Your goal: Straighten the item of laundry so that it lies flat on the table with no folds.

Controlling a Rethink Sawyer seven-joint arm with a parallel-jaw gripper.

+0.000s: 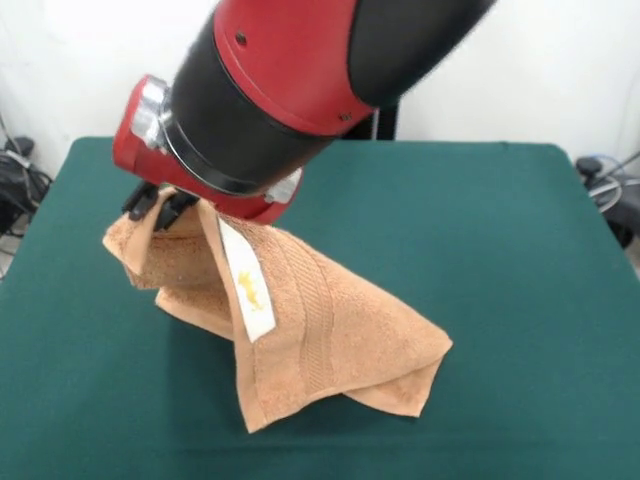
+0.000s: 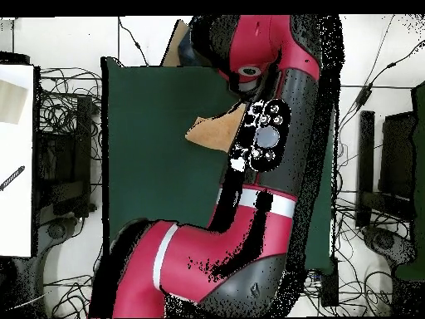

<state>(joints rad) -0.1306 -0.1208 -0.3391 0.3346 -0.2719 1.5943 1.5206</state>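
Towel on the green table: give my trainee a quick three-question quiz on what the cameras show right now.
1. True or false: the towel lies fully flat on the table.
2. Multiple choice: in the front view, the white tag is (a) hidden under the cloth, (b) on the towel's raised part just below the gripper, (c) lying loose on the table.
3. Fill in: the gripper holds one ____ of the towel lifted while the towel's lower end rests on the table.

Key: 1 false, it is lifted at one end and draped in folds. 2 b. 3 corner.
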